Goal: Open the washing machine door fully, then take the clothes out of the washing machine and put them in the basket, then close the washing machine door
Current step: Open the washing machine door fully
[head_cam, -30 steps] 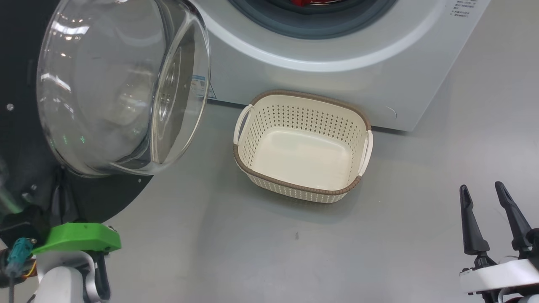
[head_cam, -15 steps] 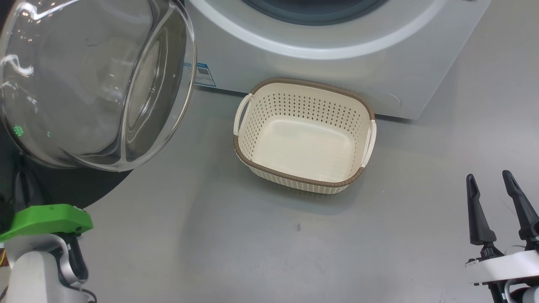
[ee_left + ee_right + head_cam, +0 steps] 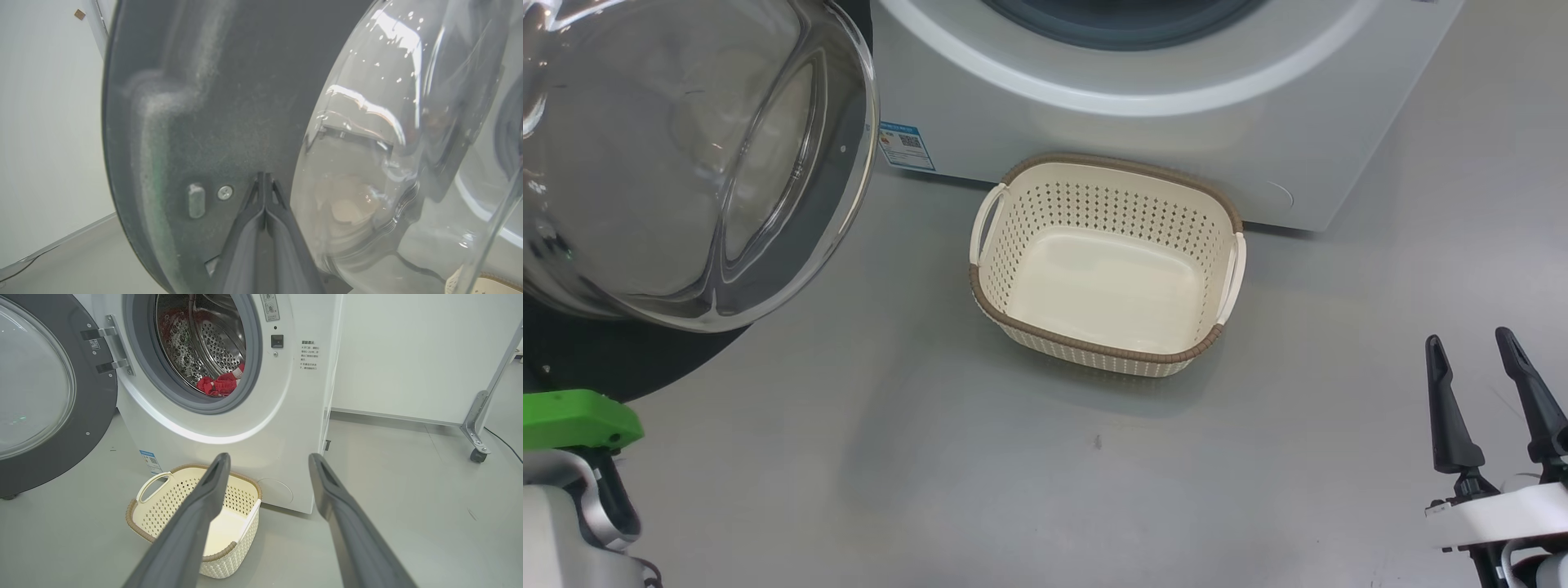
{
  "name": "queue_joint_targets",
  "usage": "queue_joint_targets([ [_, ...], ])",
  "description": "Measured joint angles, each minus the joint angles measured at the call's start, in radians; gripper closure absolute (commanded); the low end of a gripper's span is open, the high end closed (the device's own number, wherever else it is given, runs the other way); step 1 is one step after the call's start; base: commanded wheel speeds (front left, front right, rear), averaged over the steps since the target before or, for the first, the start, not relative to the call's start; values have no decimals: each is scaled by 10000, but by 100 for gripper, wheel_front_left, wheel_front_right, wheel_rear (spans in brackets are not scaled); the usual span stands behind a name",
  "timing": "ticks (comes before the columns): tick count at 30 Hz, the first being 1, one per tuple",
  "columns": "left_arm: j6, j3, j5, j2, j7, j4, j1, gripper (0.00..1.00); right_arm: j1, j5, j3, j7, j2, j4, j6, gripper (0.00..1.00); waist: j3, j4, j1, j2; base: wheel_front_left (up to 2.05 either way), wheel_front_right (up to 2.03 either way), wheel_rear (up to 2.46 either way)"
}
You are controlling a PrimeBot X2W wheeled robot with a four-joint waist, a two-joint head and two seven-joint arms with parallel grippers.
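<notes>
The door [image 3: 94,416] stands wide open, the left hand [image 3: 264,179] with fingers together close against its dark inner face, the right hand [image 3: 1470,347] spread apart above the floor [image 3: 931,449], red clothes [image 3: 216,384] in the washing machine [image 3: 1094,122], the basket [image 3: 1107,351] just before it.

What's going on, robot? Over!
Left end effector shut at the washing machine door. Right end effector open, empty. Clothes inside the washing machine, basket empty. Nothing blocking.

door [image 3: 686,163]: glossy clear glass | basket [image 3: 1111,216]: matt perforated plastic | drum [image 3: 216,347]: shiny metal
</notes>
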Motion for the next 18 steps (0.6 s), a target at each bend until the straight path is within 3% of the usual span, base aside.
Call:
queue_joint_targets([
  [8, 0, 102, 171, -54, 2, 54, -40, 100, -52, 10, 71, 0, -19, 92, 0, 0, -81, -74, 0, 0, 0, 0, 0],
  [18, 0, -184, 341, -291, 0, -861, 549, 100, -59, 10, 184, 0, 50, 261, 2, 0, -446, -169, 0, 0, 0, 0, 0],
])
